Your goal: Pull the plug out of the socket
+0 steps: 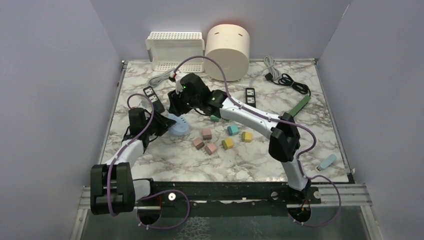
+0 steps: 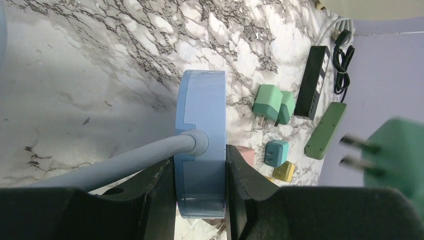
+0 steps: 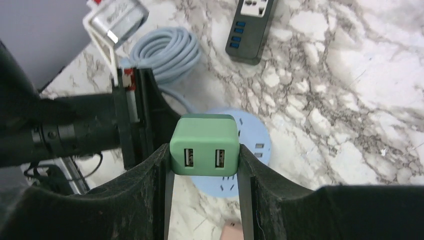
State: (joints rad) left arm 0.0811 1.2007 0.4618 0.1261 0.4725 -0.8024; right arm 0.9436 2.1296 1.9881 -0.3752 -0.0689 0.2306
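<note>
Your green plug is clamped between the fingers of your right gripper, with its two USB ports facing the wrist camera. It hangs above the round blue socket, and from the left wrist its two metal prongs show bare in the air, clear of the socket's face. The plug is off.

Your left gripper is closed on the socket itself. One finger presses each flat face of the disc, right beside the spot where the grey cable enters its rim. The disc is raised off the counter.

From above, both grippers meet at the left middle of the counter. The cable's coil lies to the left of the socket, and a black power strip is a little further back.

To the right of the socket is a scatter of small coloured chargers. A green power strip lies beyond them, toward the right side. A cream drum and a white basket stand at the back edge.
</note>
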